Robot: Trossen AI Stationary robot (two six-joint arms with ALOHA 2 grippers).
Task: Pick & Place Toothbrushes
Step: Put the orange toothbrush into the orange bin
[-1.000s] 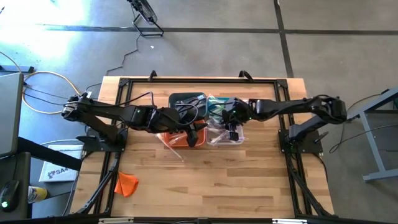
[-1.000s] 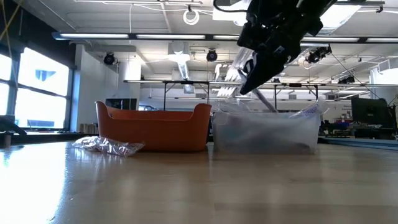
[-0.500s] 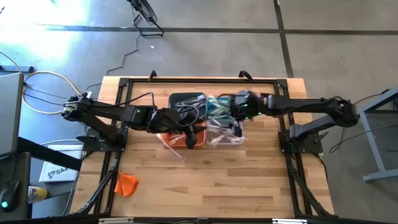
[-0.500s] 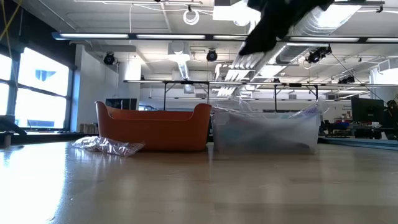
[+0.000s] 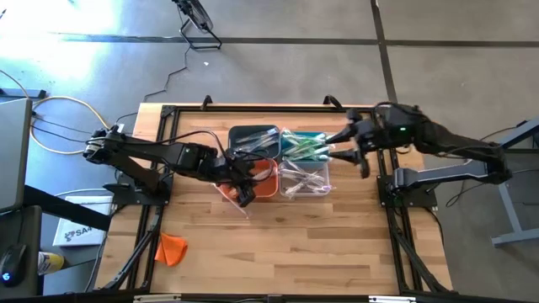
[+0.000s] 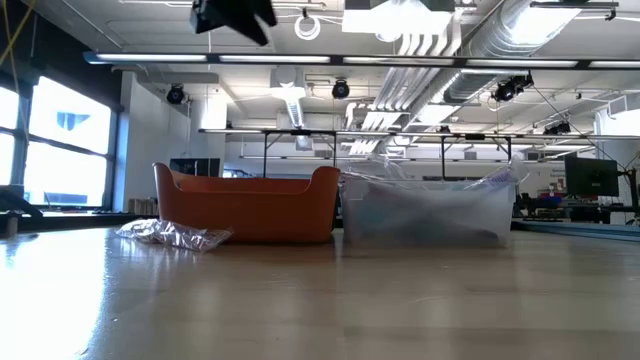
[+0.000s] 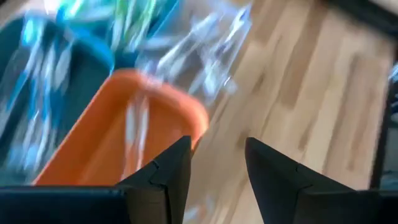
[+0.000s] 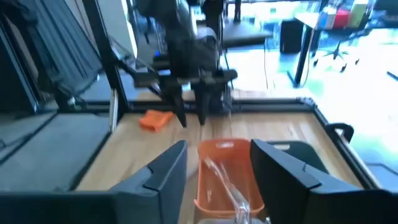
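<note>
Four bins stand together at mid-table: dark grey, teal, orange and clear. Wrapped toothbrushes lie in them, and one wrapped toothbrush lies on the table by the orange bin's near left corner. My left gripper hangs open over the orange bin's near left end, tipped down, with nothing between its fingers. My right gripper is open and raised just right of the bins, pointing nearly level across the orange bin.
An orange cloth-like lump lies near the table's near left corner, also visible as the lump in the right wrist view. A black frame runs around the table's edges. Bare wood stretches in front of the bins.
My right gripper has risen from over the clear bin, out of the low view's top, and drawn back toward the table's right edge. My left gripper has tipped downward and shifted slightly toward the near left, now showing at the top of the low view.
</note>
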